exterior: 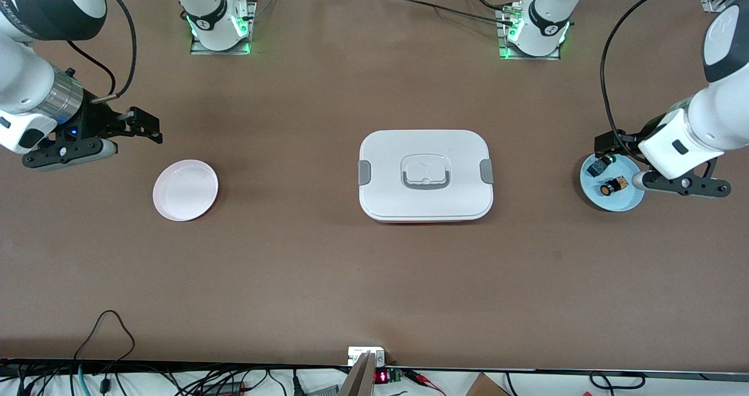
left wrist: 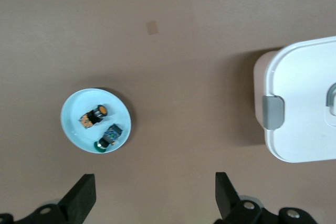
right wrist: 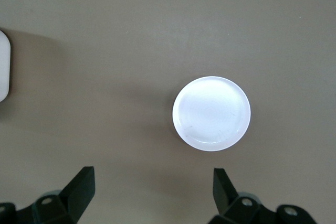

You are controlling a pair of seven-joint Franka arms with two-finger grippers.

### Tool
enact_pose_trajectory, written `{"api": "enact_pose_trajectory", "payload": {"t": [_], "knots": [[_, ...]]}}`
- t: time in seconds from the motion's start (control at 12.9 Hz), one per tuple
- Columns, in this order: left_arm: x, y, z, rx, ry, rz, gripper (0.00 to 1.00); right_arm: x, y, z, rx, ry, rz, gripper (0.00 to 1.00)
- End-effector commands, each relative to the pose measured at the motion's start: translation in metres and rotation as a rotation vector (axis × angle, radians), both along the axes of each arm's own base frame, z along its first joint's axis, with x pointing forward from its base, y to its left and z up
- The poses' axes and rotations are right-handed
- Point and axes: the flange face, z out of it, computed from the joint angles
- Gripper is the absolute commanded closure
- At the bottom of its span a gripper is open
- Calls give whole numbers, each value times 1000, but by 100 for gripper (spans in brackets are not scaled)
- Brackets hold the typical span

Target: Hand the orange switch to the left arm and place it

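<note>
The orange switch lies on a light blue plate at the left arm's end of the table, beside a small blue-and-green component. In the left wrist view the switch and the plate show clear of the fingers. My left gripper hangs open and empty over the table at the plate's edge. The white lidded box sits mid-table, and its end shows in the left wrist view. My right gripper is open and empty over bare table beside the pink plate.
An empty pink plate lies at the right arm's end of the table. A corner of the box shows in the right wrist view. Cables and a small device run along the table's front edge.
</note>
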Motion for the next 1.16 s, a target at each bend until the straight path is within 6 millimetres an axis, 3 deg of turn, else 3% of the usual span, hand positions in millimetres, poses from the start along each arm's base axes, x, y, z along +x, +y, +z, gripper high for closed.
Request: {"api": "enact_pose_trajectory", "payload": {"t": [0.0, 0.23, 0.54, 1.08], "knots": [[-9, 14, 6, -7, -16, 72, 0, -1, 0, 5, 11, 5, -8, 0], [-21, 36, 10, -83, -119, 158, 0, 0, -15, -2, 5, 19, -31, 0], [-41, 35, 15, -77, -167, 156, 0, 5, -19, -12, 3, 34, -40, 0], [-53, 33, 11, -80, -189, 118, 0, -2, 4, 0, 0, 21, -46, 0]]}}
